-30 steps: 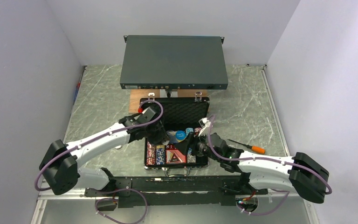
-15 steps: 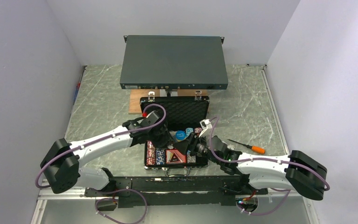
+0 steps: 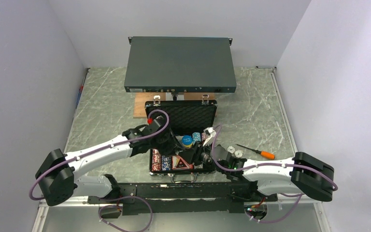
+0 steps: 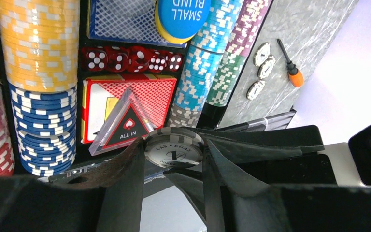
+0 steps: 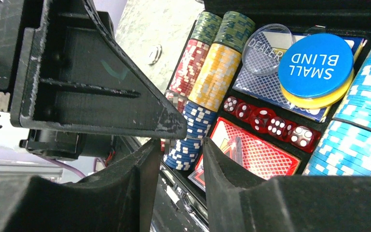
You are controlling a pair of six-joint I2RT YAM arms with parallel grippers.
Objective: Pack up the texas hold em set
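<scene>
L pincer (image 4: 174,160) pinches a grey Las Vegas chip (image 4: 174,150) by its edges, over the middle of the open briefcase (image 3: 193,116); R pincer (image 5: 181,145) narrowly spread, nothing btwn, crowding beside it. We risk the arms clashing, or the chip dropping onto the All In triangle (image 4: 125,126) instead of a row. Three loose chips (image 4: 262,67) lie on counter (image 3: 106,106) beyond

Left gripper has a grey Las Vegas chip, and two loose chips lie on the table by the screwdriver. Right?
Not quite: three loose chips lie by the screwdriver, as the left wrist view shows. The left gripper does hold the grey Las Vegas chip.
</scene>
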